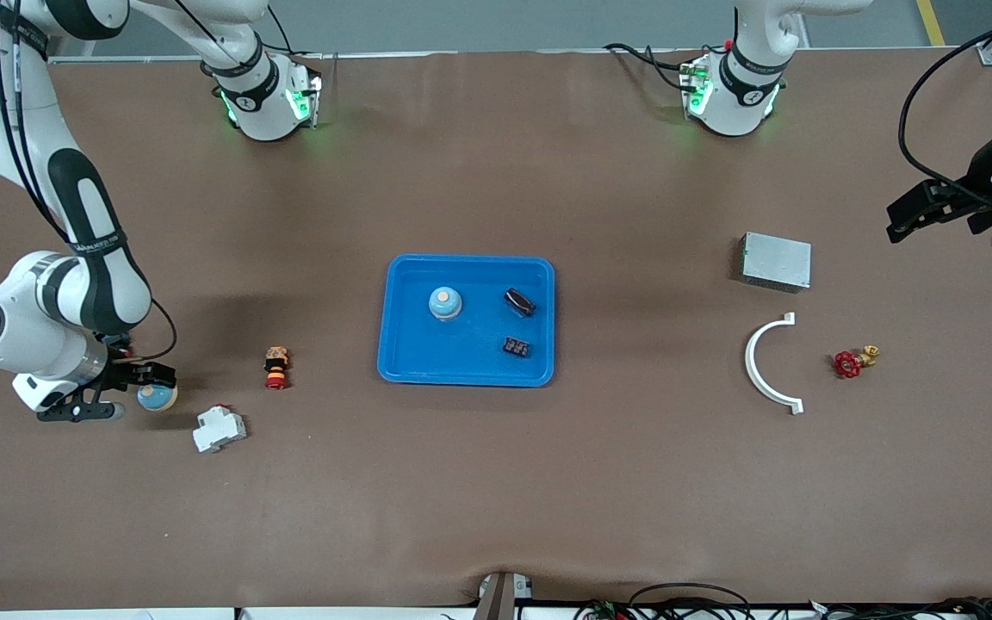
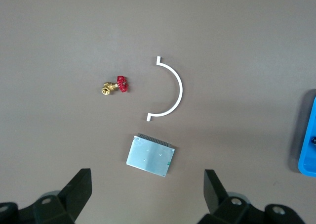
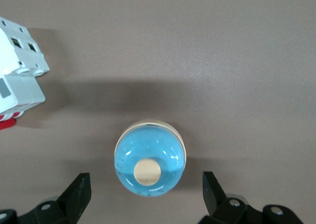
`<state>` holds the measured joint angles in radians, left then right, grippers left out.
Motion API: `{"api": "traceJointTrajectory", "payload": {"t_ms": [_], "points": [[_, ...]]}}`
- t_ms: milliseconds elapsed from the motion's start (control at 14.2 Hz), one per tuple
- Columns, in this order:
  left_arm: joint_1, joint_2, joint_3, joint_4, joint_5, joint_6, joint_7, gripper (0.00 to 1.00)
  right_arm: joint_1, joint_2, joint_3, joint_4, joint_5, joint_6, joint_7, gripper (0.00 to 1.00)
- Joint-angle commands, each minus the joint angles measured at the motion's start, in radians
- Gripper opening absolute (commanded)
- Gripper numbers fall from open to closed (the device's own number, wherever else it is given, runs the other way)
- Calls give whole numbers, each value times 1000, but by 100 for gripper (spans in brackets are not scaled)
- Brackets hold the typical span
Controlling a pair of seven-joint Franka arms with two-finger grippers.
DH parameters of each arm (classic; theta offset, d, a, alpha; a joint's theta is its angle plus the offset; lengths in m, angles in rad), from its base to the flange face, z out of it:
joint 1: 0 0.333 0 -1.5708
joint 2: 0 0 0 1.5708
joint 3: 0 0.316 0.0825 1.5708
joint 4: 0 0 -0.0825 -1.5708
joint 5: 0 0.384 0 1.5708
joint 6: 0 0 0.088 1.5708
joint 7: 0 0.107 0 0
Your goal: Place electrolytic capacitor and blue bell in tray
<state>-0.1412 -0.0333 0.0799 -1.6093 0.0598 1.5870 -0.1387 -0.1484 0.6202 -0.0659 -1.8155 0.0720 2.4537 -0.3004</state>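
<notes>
The right arm bends down at the right arm's end of the table, its wrist low and its gripper pointing straight down over a blue bell. In the right wrist view the fingers stand spread wide, one on each side of this bell, touching nothing — released. A white breaker lies just beside it at about 5 o'clock, and a red-and-black button at 2 o'clock.

The tray sits mid-table. In it stand a second blue bell, a dark capacitor at its 3 o'clock, and a small black block at 5 o'clock.

The left arm waits, held high at the left arm's end, its gripper open — fingers wide apart above a grey box. A white arc lies at the box's 6 o'clock, with a red valve at the arc's 3 o'clock.
</notes>
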Motion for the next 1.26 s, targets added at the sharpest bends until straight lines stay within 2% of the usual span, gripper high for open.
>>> {"api": "traceJointTrajectory", "payload": {"t_ms": [0, 422, 773, 843, 914, 1054, 1195], "points": [[-18, -63, 17, -61, -18, 22, 22, 100, -19, 27, 23, 22, 15, 17, -17, 100], [-21, -66, 15, -58, -55, 1, 96, 100, -17, 49, 23, 24, 29, 45, -17, 100], [-14, -66, -25, -47, -58, -25, 76, 100, -17, 49, 23, 25, 29, 45, -19, 100], [-11, -65, -23, -35, -60, -28, 77, 100, -17, 49, 23, 24, 28, 44, -26, 66], [-9, -62, -23, -34, -60, -28, 77, 100, -16, 49, 28, 24, 34, 42, -20, 1], [-9, -62, -20, -34, -60, -29, 76, 100, -16, 49, 29, 24, 77, 42, -16, 0], [-8, -60, -19, -34, -55, -29, 74, 100, -16, 49, 29, 24, 77, 42, -20, 0]]}}
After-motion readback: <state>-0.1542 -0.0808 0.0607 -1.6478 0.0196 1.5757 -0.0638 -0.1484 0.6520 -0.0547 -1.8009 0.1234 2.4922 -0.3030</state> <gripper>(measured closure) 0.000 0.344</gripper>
